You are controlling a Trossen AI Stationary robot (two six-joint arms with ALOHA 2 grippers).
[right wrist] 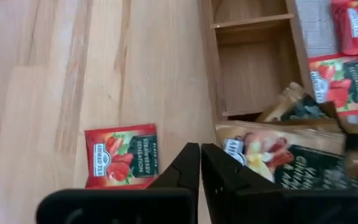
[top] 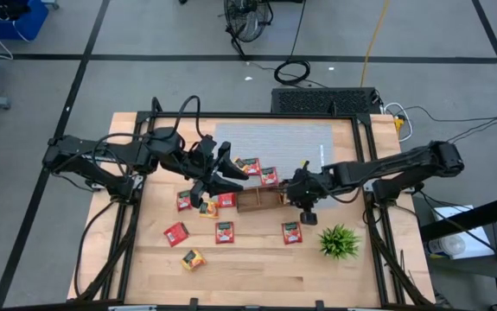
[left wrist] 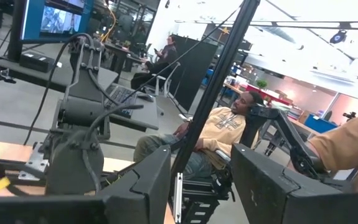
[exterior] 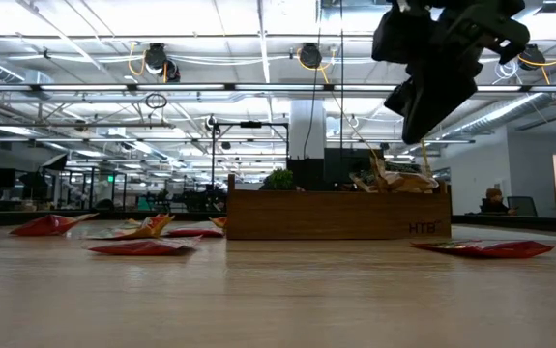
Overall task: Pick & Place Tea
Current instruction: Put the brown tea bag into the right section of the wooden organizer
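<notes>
Light wooden surface [top: 257, 268] carries a brown wooden compartment tray [top: 258, 200] at centre, with small flat red and orange-yellow tea sachets [top: 224, 231] scattered around it and a spiky green plant [top: 339, 241] near the right front corner. Left pincer [top: 222, 173] sits above sachets left of the tray. Right pincer [top: 304, 210] hangs at the tray's right end, beside a red sachet [top: 292, 231].
</notes>
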